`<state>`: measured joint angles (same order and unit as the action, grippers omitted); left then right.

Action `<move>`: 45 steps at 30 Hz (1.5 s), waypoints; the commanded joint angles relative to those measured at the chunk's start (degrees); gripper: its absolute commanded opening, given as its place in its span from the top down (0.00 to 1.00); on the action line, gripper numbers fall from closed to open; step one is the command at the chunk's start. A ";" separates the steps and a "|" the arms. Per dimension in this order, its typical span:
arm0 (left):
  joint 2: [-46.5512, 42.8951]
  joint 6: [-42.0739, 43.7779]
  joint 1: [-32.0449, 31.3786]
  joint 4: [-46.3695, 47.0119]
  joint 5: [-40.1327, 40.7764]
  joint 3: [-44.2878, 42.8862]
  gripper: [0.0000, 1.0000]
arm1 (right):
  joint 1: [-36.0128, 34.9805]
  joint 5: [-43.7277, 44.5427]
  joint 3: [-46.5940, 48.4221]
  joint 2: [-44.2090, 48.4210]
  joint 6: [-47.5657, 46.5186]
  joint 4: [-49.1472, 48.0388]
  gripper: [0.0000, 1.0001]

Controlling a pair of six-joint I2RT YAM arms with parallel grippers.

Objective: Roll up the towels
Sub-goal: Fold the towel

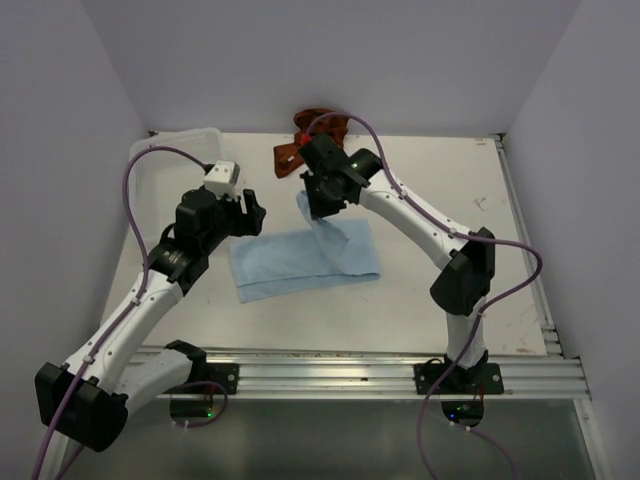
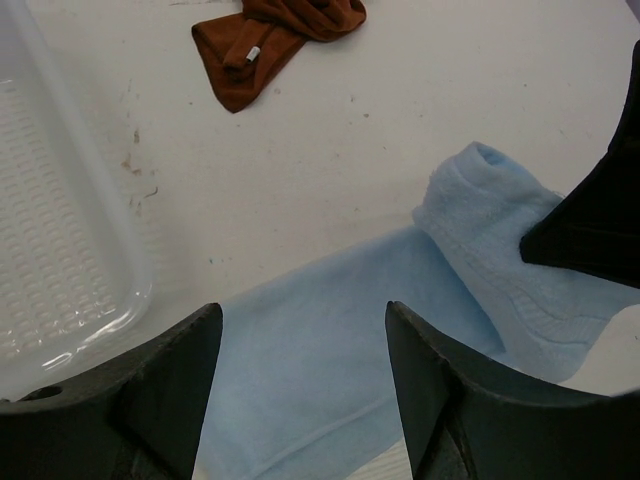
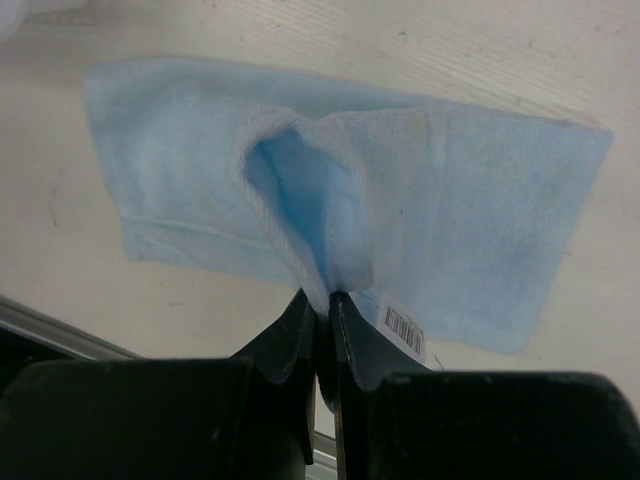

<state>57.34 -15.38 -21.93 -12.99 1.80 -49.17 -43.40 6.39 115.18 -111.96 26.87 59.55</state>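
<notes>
A light blue towel (image 1: 300, 260) lies flat in the middle of the table. My right gripper (image 1: 322, 207) is shut on its middle part and lifts that part into a fold; the pinched cloth (image 3: 320, 230) rises from between the shut fingers. My left gripper (image 1: 250, 218) is open and empty, hovering over the towel's left end (image 2: 300, 370). A brown towel (image 1: 300, 150) lies crumpled at the back of the table, also in the left wrist view (image 2: 270, 35).
A clear plastic tray (image 1: 165, 165) stands at the back left, its rim close to my left gripper (image 2: 70, 300). A metal rail (image 1: 360, 365) runs along the near edge. A barcode label (image 3: 403, 328) hangs on the blue towel.
</notes>
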 commanded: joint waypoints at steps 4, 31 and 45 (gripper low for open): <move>-1.88 0.70 -0.30 0.60 2.06 -0.05 0.29 | -2.66 -2.00 4.79 -3.70 4.15 -1.63 1.00; -3.02 0.52 -0.92 0.25 3.38 -0.14 0.28 | -6.26 -8.06 11.30 -14.07 9.95 -7.08 1.00; -4.17 0.08 -1.53 -0.37 4.96 -0.49 0.27 | -6.96 -12.80 9.98 -16.53 12.94 -12.44 1.00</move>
<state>54.19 -15.40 -23.07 -13.21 5.69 -49.15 -49.67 -3.25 124.60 -127.55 37.95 50.46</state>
